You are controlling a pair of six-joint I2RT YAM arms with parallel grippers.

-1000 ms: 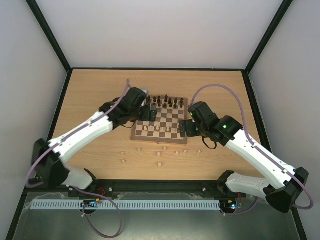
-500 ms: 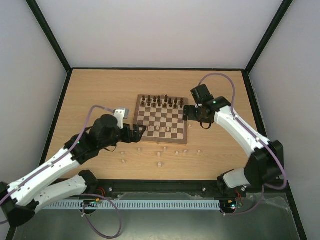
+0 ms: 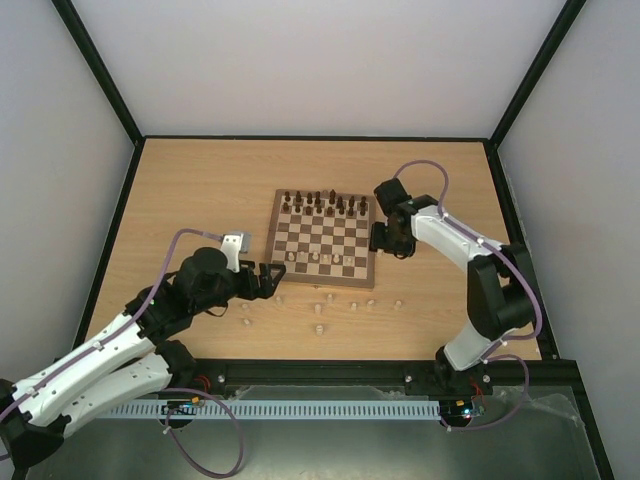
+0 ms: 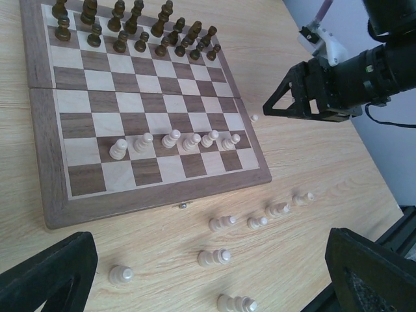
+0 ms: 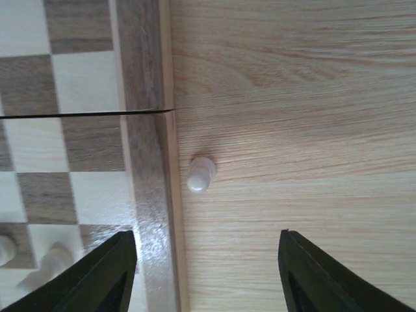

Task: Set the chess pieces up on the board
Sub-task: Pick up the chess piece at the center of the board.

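Observation:
The board (image 3: 325, 232) lies mid-table, with dark pieces along its far rows and a row of pale chess pieces (image 3: 318, 258) near its front edge. More pale chess pieces (image 4: 214, 257) lie loose on the table in front of the board. My left gripper (image 3: 262, 278) hangs open above them near the board's front left corner, its fingers (image 4: 45, 273) wide apart with nothing between. My right gripper (image 5: 208, 273) is open at the board's right edge. A single pale pawn (image 5: 201, 174) stands on the table against the border, just ahead of its fingertips.
Dark brown pieces (image 4: 123, 26) crowd the board's far two rows. The board's raised brown border (image 5: 143, 162) runs beside the pawn. Black frame rails edge the table (image 3: 190, 190), and purple cables loop over both arms.
The left arm has drawn back off the board to the near left, over the loose pieces. The right arm has swung from the board's near right corner up to its right edge.

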